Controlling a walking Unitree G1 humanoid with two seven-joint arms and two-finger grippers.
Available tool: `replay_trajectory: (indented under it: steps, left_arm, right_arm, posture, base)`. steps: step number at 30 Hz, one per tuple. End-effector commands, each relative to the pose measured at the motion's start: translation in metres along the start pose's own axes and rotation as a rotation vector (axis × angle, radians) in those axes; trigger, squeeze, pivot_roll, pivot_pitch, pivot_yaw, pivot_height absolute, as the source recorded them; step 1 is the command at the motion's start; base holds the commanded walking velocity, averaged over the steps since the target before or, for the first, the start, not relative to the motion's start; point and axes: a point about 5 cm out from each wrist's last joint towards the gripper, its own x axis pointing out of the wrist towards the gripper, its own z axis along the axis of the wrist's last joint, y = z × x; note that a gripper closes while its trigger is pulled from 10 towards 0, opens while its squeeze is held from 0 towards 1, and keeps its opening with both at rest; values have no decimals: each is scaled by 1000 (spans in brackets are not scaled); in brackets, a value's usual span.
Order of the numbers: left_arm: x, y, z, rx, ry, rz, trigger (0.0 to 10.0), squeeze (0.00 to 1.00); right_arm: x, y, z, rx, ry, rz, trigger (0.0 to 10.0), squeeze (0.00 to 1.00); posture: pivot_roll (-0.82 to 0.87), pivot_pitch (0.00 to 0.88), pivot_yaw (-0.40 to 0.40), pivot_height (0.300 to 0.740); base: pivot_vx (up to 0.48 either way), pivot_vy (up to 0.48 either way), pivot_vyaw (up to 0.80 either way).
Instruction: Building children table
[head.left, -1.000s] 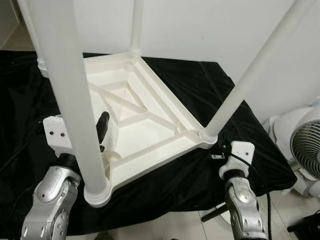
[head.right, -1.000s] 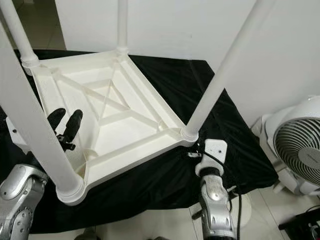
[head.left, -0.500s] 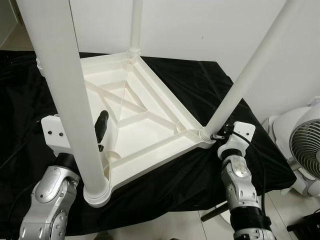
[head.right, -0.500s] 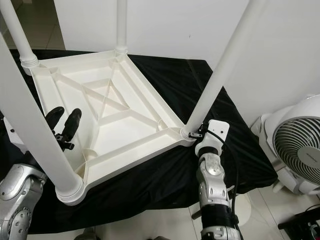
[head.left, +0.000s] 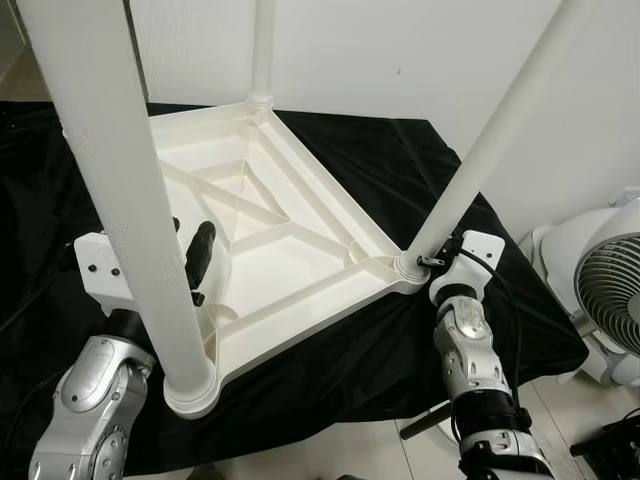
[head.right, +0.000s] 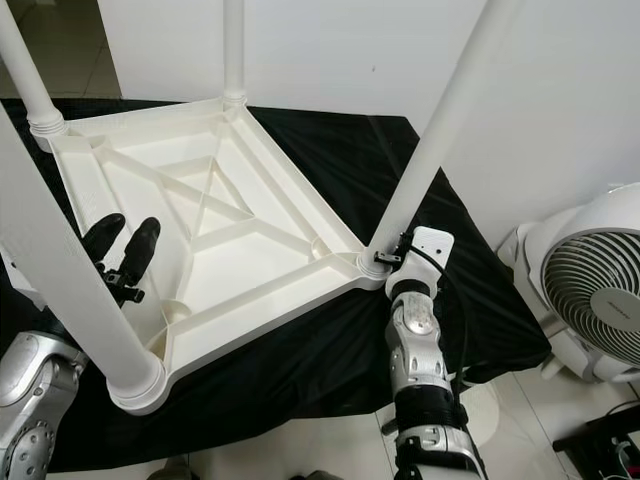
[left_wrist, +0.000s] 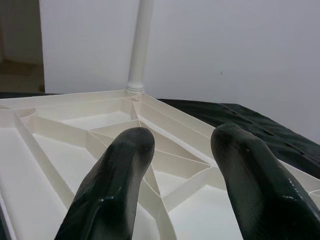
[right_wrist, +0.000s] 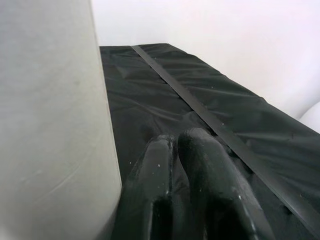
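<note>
A white children table (head.right: 270, 298) lies upside down on a black cloth (head.left: 400, 160), its ribbed underside facing up and its legs standing upright. My left gripper (head.right: 122, 242) hovers open over the underside beside the near left leg (head.left: 130, 200), its fingers (left_wrist: 120, 165) apart with nothing between them. My right gripper (right_wrist: 177, 140) is shut and empty, low over the cloth right beside the base of the right leg (head.right: 435, 130). That leg (right_wrist: 50, 100) looms large in the right wrist view. In the eye views the right gripper's fingertips show just beside the leg's socket.
A white fan (head.right: 590, 300) stands on the floor at the right, close to the cloth's edge. A white wall (head.left: 400, 50) runs behind the table. Two more legs rise at the far corners (head.left: 262, 50) (head.right: 25, 70).
My right arm has moved forward and up, bringing its gripper against the base of the right leg. The left gripper has stayed where it was, open.
</note>
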Motion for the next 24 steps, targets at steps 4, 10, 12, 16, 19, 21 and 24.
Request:
replay_trajectory:
  steps: [4, 10, 12, 16, 19, 21, 24]
  left_arm:
    - [-5, -15, -3, -13, 37, -119, 10000, 0]
    - [-8, -16, -2, -4, 57, -150, 10000, 0]
    - [-8, -16, -2, -4, 57, -150, 10000, 0]
    - [-6, -15, -4, 29, 74, -186, 10000, 0]
    - [-3, -11, -3, 66, 88, -216, 10000, 0]
    - [-3, -10, -1, 61, 85, -217, 10000, 0]
    - [-2, -15, 1, 47, 76, -229, 10000, 0]
  right_arm:
    - [-10, 6, -7, -11, 6, 50, 10000, 0]
    - [-5, -9, -7, -31, 4, -4, 10000, 0]
    - [-5, -9, -7, -31, 4, -4, 10000, 0]
    - [-4, -11, -5, -39, -5, -2, 10000, 0]
    - [-5, -10, -4, -41, -16, 15, 10000, 0]
    - [-4, -11, -4, -38, -15, 9, 10000, 0]
    - [4, -10, 1, -31, -32, -8, 10000, 0]
  posture:
    - [241, 67, -130, 740]
    - [235, 66, -123, 740]
    - [235, 66, -123, 740]
    - [230, 64, -124, 740]
    - [220, 61, -115, 740]
    - [216, 60, -110, 740]
    - [212, 58, -103, 740]
  base:
    - [0, 0, 0]
    - [0, 0, 0]
    - [0, 0, 0]
    - [0, 0, 0]
    - [0, 0, 0]
    - [0, 0, 0]
    - [0, 0, 0]
